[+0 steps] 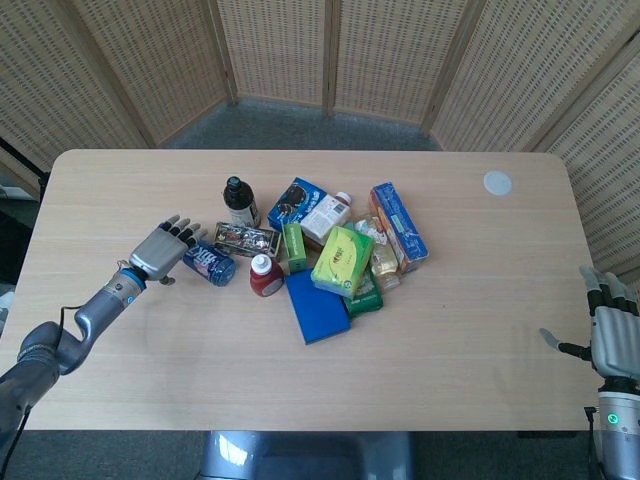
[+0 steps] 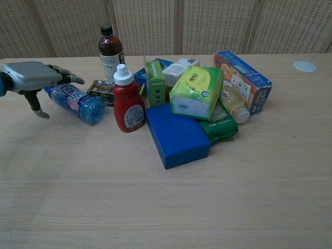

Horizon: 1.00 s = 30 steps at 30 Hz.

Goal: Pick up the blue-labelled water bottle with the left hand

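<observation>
The blue-labelled water bottle point(image 1: 207, 264) point(image 2: 77, 103) lies on its side on the wooden table point(image 1: 120, 390) point(image 2: 166, 207), at the left edge of a cluster of groceries, its cap end pointing away from the pile. The left hand point(image 1: 158, 251) point(image 2: 32, 78) hovers over the bottle's cap end with its fingers stretched out and apart and its thumb hanging down beside the bottle; it holds nothing. Just right of the bottle stands a red sauce bottle point(image 1: 265, 275) point(image 2: 126, 105) with a white cap, and behind it a dark upright bottle point(image 1: 240, 201) point(image 2: 110, 52). A flat blue box point(image 1: 317, 306) point(image 2: 177, 135), a green tissue pack point(image 1: 343, 260) point(image 2: 197, 92) and a blue and orange carton point(image 1: 399, 227) point(image 2: 243, 80) lie further right. The right hand point(image 1: 610, 338) rests well apart at the table's right edge, fingers spread and empty.
</observation>
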Tool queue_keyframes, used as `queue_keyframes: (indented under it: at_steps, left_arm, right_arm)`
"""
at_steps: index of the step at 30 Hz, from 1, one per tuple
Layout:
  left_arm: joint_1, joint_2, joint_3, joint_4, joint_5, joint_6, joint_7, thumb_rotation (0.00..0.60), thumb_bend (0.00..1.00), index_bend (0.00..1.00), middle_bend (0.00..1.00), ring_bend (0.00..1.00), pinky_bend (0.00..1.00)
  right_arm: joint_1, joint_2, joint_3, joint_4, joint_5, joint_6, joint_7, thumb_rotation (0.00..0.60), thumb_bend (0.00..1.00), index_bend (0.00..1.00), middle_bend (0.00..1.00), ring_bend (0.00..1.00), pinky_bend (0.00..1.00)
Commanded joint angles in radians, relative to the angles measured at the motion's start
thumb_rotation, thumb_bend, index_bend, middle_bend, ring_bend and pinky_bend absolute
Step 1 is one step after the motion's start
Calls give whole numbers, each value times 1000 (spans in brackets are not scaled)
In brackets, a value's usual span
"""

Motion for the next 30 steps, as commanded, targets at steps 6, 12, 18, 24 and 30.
queue_keyframes:
  at_steps: [6,12,18,24,30]
  left_arm:
    - [-20,-56,22,66,-7,-33,-12,600,0,0,0,0,0]
    - [-22,-87,35,105,-9,-36,-5,600,0,0,0,0,0]
    - [-23,-123,36,155,-18,-36,22,600,0,0,0,0,0]
    - [-21,-175,21,216,-31,7,67,600,0,241,258,147,460]
    - [-13,-219,12,273,-38,62,105,600,0,617,638,492,737]
  right_arm:
    - [2,-2,-1,5,3,-5,4,490,0,0,0,0,0]
    - [3,-1,-1,5,3,-10,10,489,0,0,0,0,0]
    - [3,1,-5,3,-4,-12,16,489,0,0,0,0,0]
    - [3,2,-6,2,-9,-10,20,488,0,0,0,0,0]
    - [3,5,-6,1,-11,-11,29,485,0,0,0,0,0]
